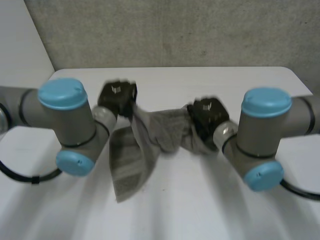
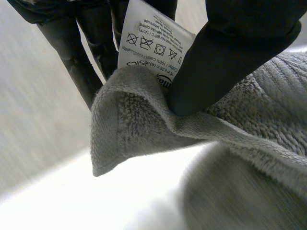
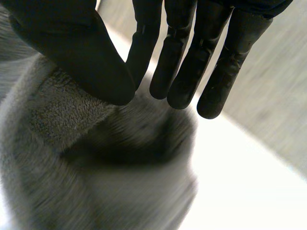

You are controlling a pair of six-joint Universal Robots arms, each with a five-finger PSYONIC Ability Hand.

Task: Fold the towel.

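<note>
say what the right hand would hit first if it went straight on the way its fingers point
Probably the towel it pinches, bunched just past the fingertips of the right hand; beyond that, the white table. Depth is unclear.

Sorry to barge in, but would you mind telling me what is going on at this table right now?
The robot holds a grey towel in both hands over the white table. The left hand pinches a corner beside the white care label. The right hand pinches another part between thumb and fingers. The towel hangs bunched between them, one flap drooping, not yet neatly folded.
</note>
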